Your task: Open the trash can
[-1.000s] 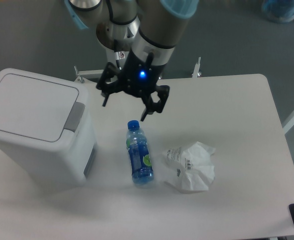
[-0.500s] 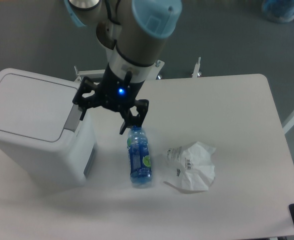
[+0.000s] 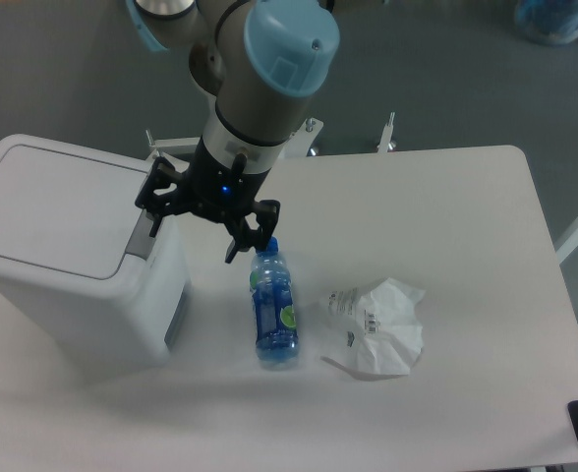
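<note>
Since the earlier frame, we see the gripper (image 3: 193, 225) shifted left, so its left finger (image 3: 151, 218) now sits at the grey latch tab (image 3: 144, 234) of the trash can (image 3: 68, 261). We note the jaws spread wide, holding nothing; a blue light glows on the wrist. We find the trash can at the left end of the table (image 3: 466, 246), lid flat and shut. A blue bottle (image 3: 274, 305) lies just below the right finger, crumpled white paper (image 3: 377, 326) beside it.
</note>
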You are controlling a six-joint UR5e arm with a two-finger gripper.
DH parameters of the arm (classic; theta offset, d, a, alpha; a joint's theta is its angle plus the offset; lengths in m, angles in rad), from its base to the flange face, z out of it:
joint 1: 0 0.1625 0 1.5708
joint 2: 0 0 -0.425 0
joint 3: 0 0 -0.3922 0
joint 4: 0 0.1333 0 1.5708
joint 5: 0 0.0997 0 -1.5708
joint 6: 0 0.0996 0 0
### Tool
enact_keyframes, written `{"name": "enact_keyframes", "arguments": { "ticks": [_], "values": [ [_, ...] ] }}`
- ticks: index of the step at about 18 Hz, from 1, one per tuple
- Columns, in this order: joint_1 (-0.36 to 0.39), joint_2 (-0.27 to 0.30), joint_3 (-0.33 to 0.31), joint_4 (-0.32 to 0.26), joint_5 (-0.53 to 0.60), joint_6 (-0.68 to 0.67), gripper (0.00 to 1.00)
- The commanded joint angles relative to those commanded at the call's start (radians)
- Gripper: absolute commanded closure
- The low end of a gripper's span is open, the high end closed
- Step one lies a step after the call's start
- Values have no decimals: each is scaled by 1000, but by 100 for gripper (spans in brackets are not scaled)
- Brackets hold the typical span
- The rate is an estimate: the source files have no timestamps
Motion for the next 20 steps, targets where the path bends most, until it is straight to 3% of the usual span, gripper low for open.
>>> {"name": "enact_keyframes", "arguments": {
  "ticks": [20],
  "values": [
    [-3,-18,6,0,26,2,0]
  ]
}}
